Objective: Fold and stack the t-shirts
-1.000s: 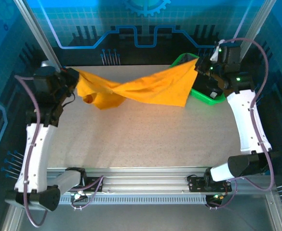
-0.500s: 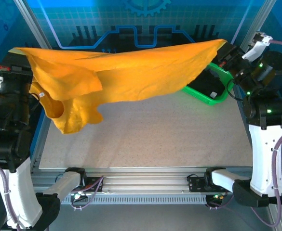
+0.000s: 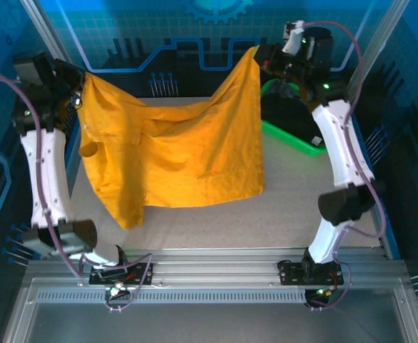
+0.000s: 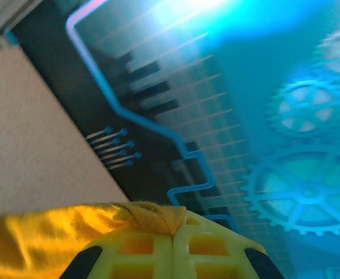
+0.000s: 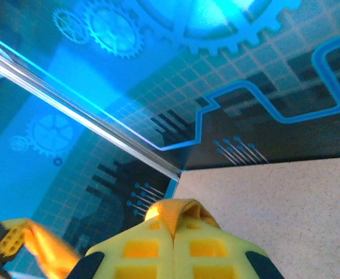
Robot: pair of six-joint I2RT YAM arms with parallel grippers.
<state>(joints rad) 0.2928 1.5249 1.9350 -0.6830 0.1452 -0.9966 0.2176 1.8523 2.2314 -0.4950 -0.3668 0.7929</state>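
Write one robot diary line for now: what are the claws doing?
left claw: shut on orange t-shirt | right claw: shut on orange t-shirt | shirt: hangs spread between claws | fold: not started

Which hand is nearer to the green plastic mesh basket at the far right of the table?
Right. The right hand holds a corner of the orange-yellow t-shirt up close beside the green basket; the left hand grips another corner at the table's far left side.

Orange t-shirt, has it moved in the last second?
Yes. The orange t-shirt has lifted away from the green basket and hangs spread toward the near table edge.
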